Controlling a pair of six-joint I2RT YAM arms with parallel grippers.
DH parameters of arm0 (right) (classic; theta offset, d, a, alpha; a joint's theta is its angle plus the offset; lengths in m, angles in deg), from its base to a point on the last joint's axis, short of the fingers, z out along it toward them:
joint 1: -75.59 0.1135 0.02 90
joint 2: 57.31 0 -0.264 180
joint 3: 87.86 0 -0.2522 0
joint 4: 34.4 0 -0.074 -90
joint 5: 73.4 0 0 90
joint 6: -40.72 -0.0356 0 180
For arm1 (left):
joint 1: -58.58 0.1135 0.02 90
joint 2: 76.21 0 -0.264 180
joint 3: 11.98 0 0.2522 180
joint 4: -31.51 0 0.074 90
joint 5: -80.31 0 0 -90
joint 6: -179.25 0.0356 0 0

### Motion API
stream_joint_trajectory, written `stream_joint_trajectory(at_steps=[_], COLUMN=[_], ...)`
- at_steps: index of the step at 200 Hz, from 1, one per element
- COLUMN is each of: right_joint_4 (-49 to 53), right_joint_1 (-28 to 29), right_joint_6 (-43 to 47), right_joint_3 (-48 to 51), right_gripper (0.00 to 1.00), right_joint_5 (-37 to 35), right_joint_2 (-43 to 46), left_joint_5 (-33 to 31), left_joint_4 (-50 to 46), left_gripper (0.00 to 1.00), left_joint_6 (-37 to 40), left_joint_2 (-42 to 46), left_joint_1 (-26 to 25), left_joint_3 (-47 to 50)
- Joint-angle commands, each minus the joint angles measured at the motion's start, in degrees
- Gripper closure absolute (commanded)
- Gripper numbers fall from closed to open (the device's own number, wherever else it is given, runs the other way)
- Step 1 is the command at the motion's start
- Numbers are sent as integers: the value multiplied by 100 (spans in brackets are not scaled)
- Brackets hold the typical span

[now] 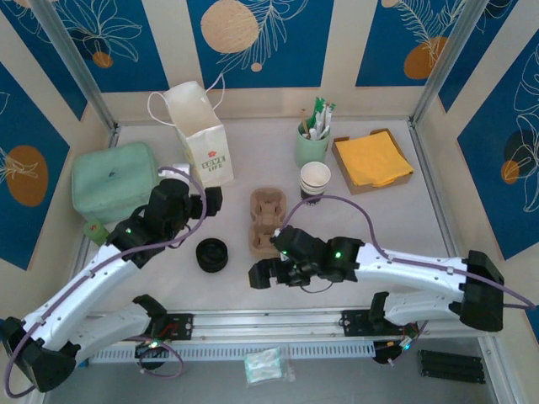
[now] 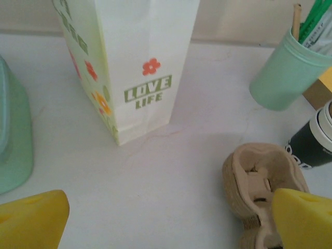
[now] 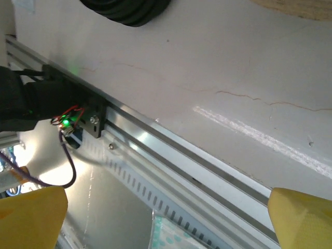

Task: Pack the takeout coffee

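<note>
One takeout coffee [image 1: 315, 180], upright, long axis vertical, open mouth up

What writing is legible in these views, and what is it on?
"LOVE LIFE": green letters on the white paper bag.
Marks on the coffee cup, on its black band: too blurred to read.
Green sachets in the mint cup: unreadable.
</note>
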Motion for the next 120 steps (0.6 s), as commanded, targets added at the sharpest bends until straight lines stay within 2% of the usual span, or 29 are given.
stream_joint_trajectory(at_steps=[1,53,120], right_joint_4=[-402,-820,-1159], right_joint_1=[42,-302,-1567], right_joint_6=[-214,-40,473], right_joint_3=[-40,-575,-1496], right_gripper=[0,0,0], right_joint_5=[-229,-309,-107], right_joint_2=[-379,-1483,-2534], left_joint_5=[-154,289,556], left_joint_4=[-294,-304,-392], left_gripper=[1,1,1], left_joint_6=[33,-101,-180], left_joint_2=[-169,-459,-322], left_joint_1=[170,502,640], left_joint_3=[-362,-831,-835])
